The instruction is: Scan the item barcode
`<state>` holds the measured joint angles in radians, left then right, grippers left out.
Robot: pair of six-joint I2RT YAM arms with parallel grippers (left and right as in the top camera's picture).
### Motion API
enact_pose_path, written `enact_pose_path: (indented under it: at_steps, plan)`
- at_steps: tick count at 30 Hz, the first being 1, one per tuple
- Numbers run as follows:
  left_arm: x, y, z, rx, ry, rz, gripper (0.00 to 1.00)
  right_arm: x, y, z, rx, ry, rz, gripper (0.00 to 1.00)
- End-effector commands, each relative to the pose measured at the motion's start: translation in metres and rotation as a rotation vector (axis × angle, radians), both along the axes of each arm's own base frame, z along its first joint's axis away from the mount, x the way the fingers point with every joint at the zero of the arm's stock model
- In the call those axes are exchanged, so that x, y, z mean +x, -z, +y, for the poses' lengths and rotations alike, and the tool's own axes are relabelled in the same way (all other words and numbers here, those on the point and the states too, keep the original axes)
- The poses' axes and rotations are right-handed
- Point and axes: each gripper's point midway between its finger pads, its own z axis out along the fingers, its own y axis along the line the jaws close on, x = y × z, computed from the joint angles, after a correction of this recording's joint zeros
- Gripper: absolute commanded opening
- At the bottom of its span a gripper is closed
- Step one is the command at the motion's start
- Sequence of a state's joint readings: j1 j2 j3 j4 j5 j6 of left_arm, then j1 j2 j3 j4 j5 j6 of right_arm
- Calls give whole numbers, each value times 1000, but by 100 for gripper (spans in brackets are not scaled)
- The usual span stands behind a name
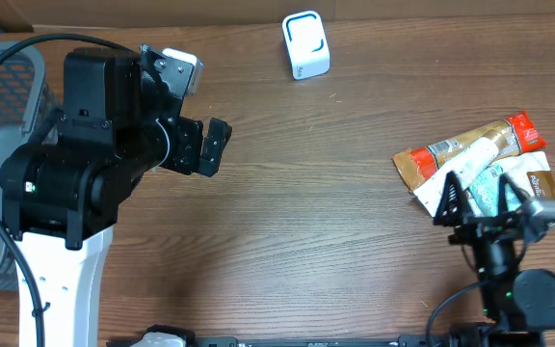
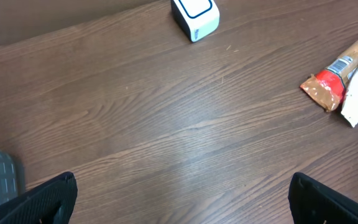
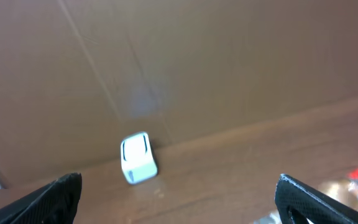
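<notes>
White scanner (image 1: 305, 44); print on packets (image 1: 470, 146) unreadable; left gripper (image 1: 200, 106) and right gripper (image 1: 480, 204) spread apart.

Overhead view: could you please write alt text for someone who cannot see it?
Packets lie piled at the wooden table's right, under the open right gripper. A white scanner sits at the far edge; the left arm and a grey basket are left.

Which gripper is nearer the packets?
Right. The right gripper is held open well above the packets, at their front edge. The left gripper, also open, is far off to their left.
</notes>
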<state>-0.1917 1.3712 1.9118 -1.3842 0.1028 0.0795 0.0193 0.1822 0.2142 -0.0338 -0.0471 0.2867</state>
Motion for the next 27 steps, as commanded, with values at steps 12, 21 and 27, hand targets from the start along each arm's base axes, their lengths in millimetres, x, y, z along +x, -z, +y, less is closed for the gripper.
enact_pose_path:
  at_steps: [12, 21, 27]
  plan:
    - [1, 0, 1, -6, -12, 4, 100, -3, 71, 8, 1, -31, 72, 100]
    - [1, 0, 1, -6, -12, 4, 100, -3, 72, 8, 1, -31, 74, 100]
    - [1, 0, 1, -6, -12, 4, 100, -3, 72, 8, 1, -31, 74, 100]
